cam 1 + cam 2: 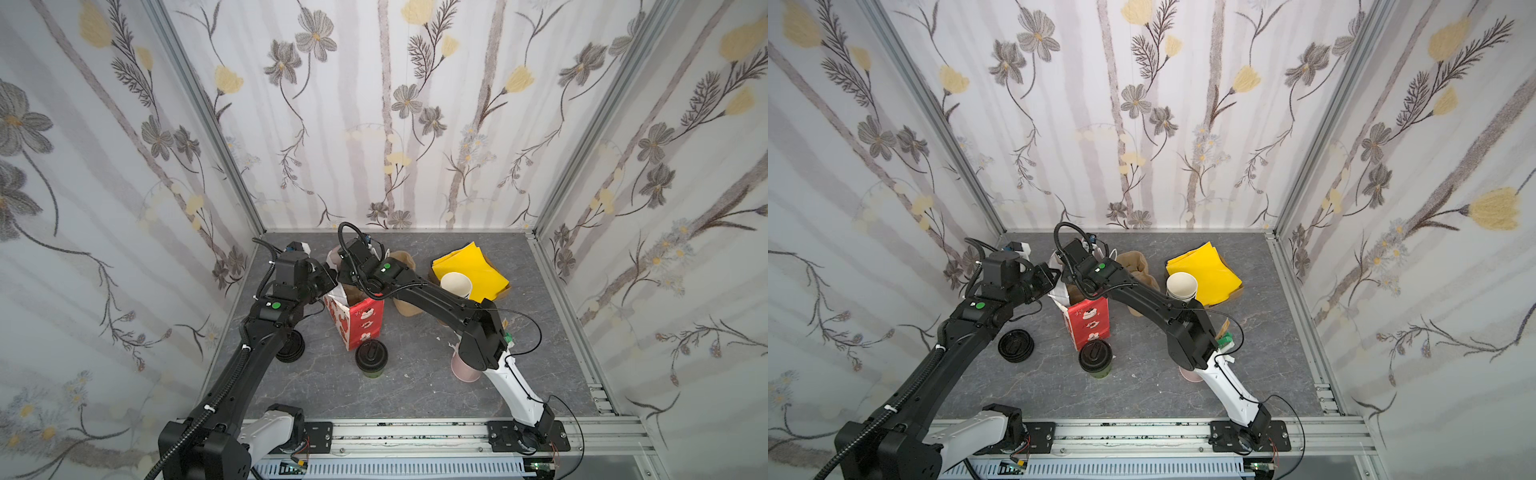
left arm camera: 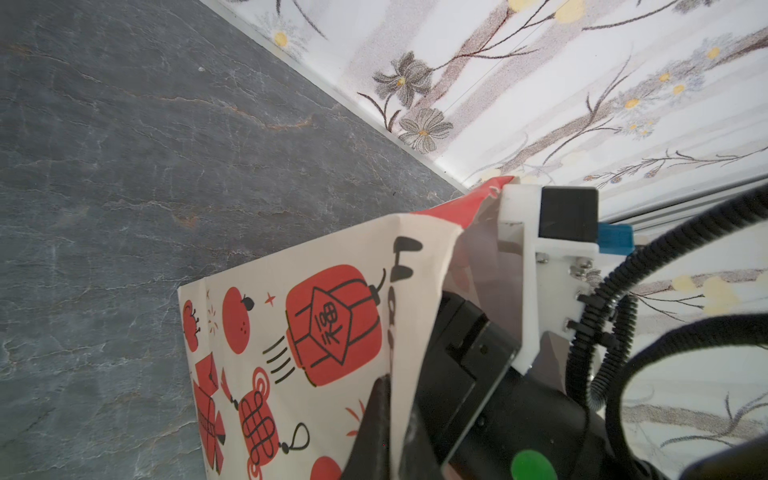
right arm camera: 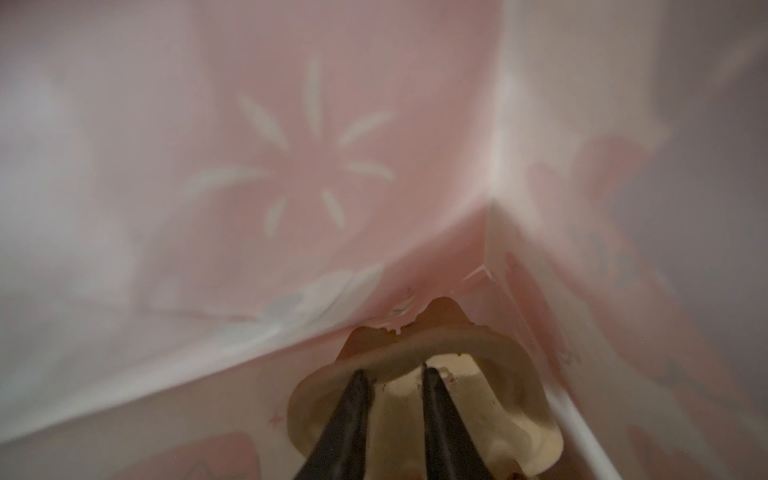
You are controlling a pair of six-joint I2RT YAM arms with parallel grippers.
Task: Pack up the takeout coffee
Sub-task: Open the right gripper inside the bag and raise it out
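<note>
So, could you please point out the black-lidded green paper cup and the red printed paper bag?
green paper cup (image 1: 371, 354): in a top view, lid centre.
red paper bag (image 1: 368, 322): in a top view, red face.

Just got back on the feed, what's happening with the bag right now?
The left gripper pinches the paper bag at its rim, holding it open. The right gripper is down inside the bag, closed on a beige pulp tray. The takeout coffee stands lidded on the table in front of the bag, not yet packed.
</note>
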